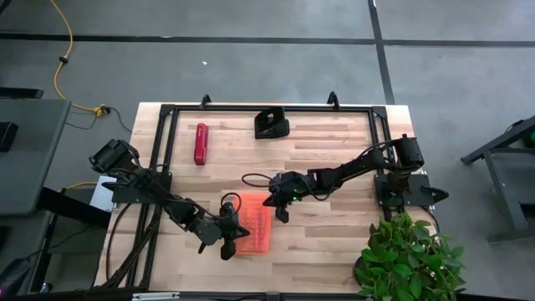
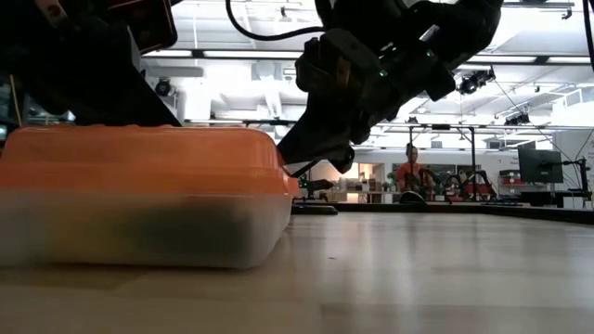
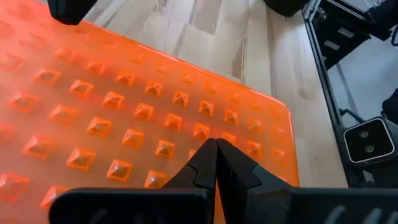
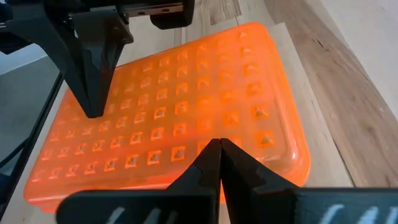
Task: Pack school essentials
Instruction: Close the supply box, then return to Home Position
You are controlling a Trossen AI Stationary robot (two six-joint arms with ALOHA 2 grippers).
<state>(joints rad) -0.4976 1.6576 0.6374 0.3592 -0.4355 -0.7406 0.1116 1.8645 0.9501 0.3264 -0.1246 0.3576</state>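
From above, I see the orange box [image 1: 253,223] lying on the wooden table [image 1: 334,242], near the front edge. Its bumpy lid is on. My left gripper [image 1: 227,242] is at the box's left side and my right gripper [image 1: 282,212] is at its right side. A red bar [image 1: 201,143] and a black block [image 1: 272,123] sit well apart, near the back of the table.

From table height, the orange box [image 2: 139,195] has a cloudy bottom half (I cannot tell what is inside). A dark gripper [image 2: 316,162] hangs just over its far corner.

My left wrist shows the left gripper [image 3: 216,149] with its fingers pressed together over the lid [image 3: 124,118].

My right wrist shows the right gripper [image 4: 220,149] with fingers pressed together too, above the lid [image 4: 186,106].
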